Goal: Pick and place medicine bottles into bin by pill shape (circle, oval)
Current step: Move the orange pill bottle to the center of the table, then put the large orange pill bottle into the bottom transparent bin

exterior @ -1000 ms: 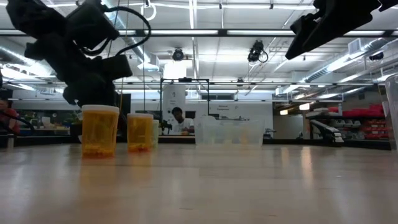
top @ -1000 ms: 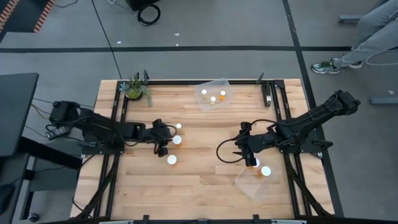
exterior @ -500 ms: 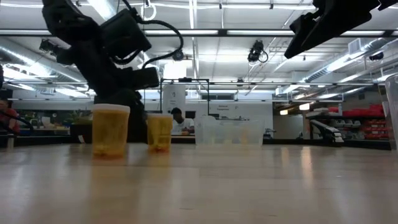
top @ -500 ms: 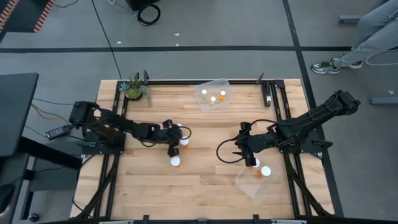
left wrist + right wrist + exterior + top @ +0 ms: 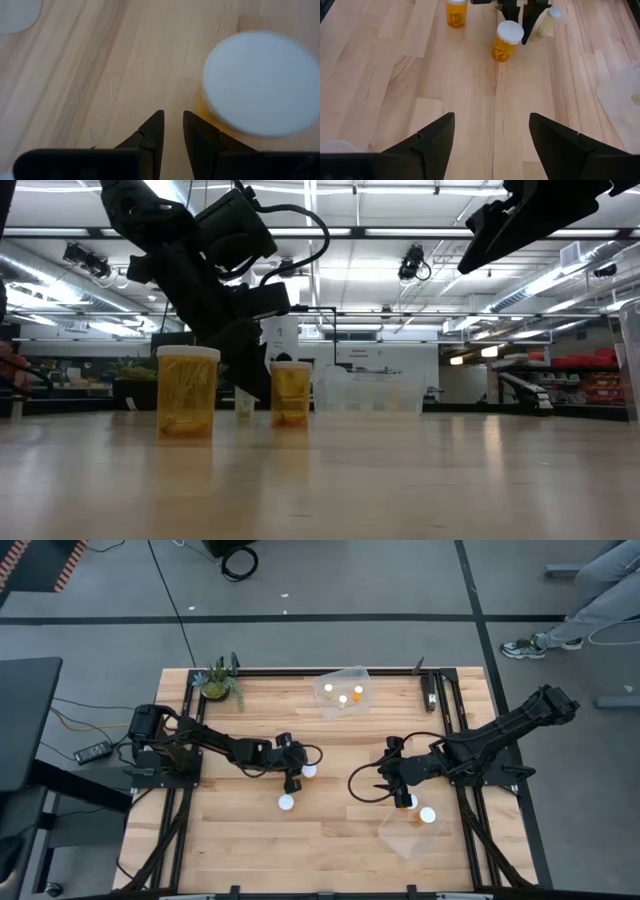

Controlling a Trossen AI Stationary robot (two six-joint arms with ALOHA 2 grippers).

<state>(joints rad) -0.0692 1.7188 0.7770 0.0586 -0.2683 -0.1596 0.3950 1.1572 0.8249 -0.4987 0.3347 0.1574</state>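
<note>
Medicine bottles: orange, white caps. Left gripper fingers nearly together, empty; right gripper fingers wide.

Two arms, both dark, near-black, built of jointed tubular segments with bulkier housings at the joints. Left arm: boxy base block, thin dark cable looping off its wrist. Right arm: same build, a black cable curling in a loop beside the wrist. Left gripper: two matte black fingers, wedge-shaped, tapering to points. Right gripper: identical black fingers, broad, angular, faceted edges.
</note>
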